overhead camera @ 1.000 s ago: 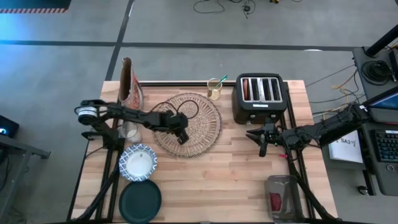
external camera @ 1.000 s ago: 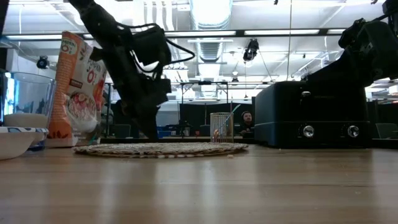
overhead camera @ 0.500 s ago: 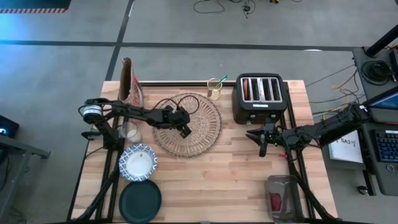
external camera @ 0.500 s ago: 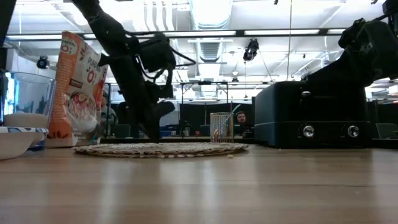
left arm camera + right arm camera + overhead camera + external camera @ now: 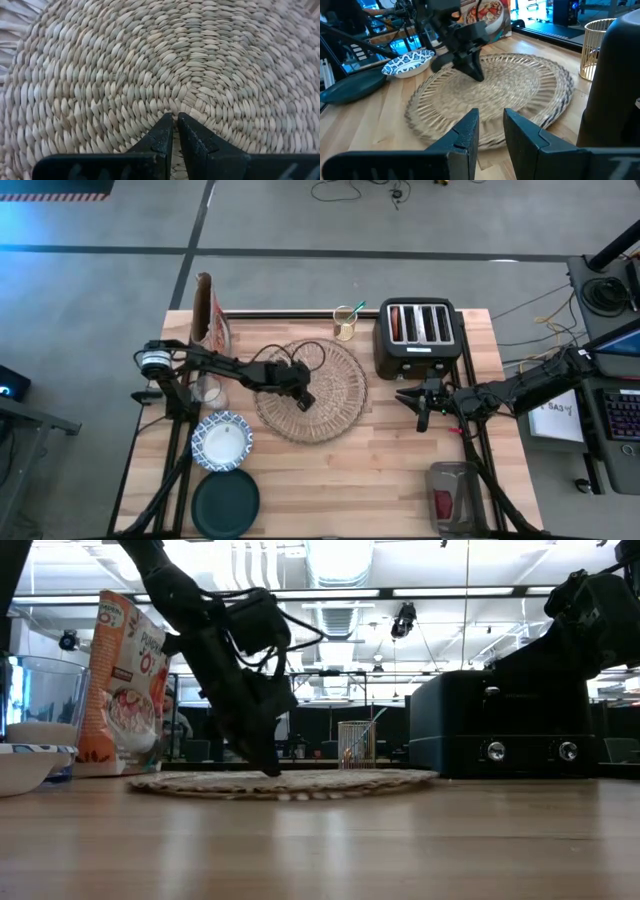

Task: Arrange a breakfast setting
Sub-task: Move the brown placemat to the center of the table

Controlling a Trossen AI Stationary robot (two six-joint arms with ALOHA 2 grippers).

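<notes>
The round tan woven placemat (image 5: 312, 390) lies flat on the wooden table, left of the black toaster (image 5: 417, 335). My left gripper (image 5: 307, 401) is shut, its tips down on the mat's middle; the low view shows it slanting down onto the mat (image 5: 290, 783). A blue-and-white bowl (image 5: 222, 440), a dark teal plate (image 5: 226, 503) and a clear glass (image 5: 209, 391) stand at the table's left, apart from the mat. My right gripper (image 5: 491, 127) hovers open near the toaster's front, with nothing between its fingers. My left gripper presses its shut fingertips (image 5: 167, 131) down on the woven centre (image 5: 175, 107) of the placemat. The fingers come slanting from above and from the table's left. The mat stays flat on the table under them.
A cereal bag (image 5: 210, 315) stands at the far left. A gold wire cup (image 5: 346, 322) with a thin utensil sits behind the mat. A grey and red container (image 5: 452, 498) is at the near right. Bare wood lies in front of the mat.
My left gripper has gone down and toward the table's right edge with its tips on the placemat. The whole mat has slid with it, flat on the table, toward the toaster and slightly toward the near edge.
</notes>
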